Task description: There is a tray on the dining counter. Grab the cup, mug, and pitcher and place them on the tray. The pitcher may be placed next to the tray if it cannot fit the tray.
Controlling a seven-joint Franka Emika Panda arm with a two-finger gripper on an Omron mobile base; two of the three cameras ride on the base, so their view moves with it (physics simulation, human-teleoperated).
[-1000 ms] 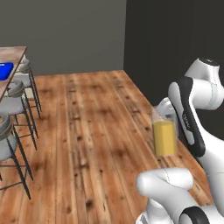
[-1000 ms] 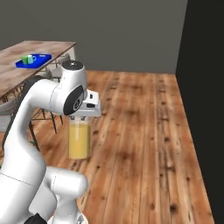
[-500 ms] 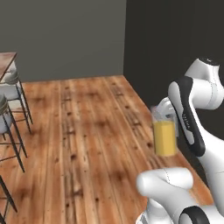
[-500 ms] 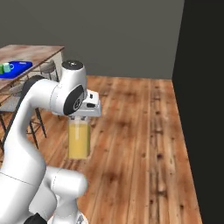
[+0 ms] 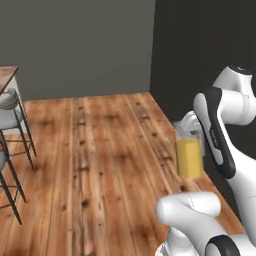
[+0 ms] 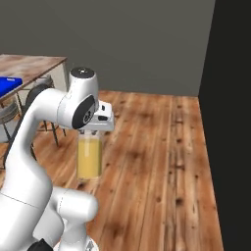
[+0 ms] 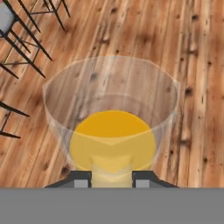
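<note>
My gripper (image 6: 93, 131) is shut on the handle of the pitcher (image 6: 89, 158), a clear glass cylinder with orange-yellow liquid. The pitcher hangs upright in the air above the wooden floor. It also shows beside the arm, pitcher (image 5: 189, 154), under the gripper (image 5: 187, 126). Looking down along the hand, the pitcher (image 7: 112, 127) sits just ahead of the gripper (image 7: 112, 177), whose fingertips (image 7: 81, 178) stand on either side of its handle. A corner of the blue tray (image 6: 8, 85) lies on the dining counter (image 6: 35, 65) at the far left. The cup and mug are out of view.
Metal stools (image 5: 11, 111) stand by the dining counter's corner (image 5: 7, 75) on the left, with another stool (image 6: 35, 96) under the counter's edge. Stool legs (image 7: 30, 30) cross the floor below the hand. A dark wall (image 6: 230, 98) rises on the right. Plank floor (image 5: 100, 150) stretches ahead.
The whole picture has slid left as the base moved, so the counter and tray sit nearer the left edge. The pitcher stays held the same way in the gripper.
</note>
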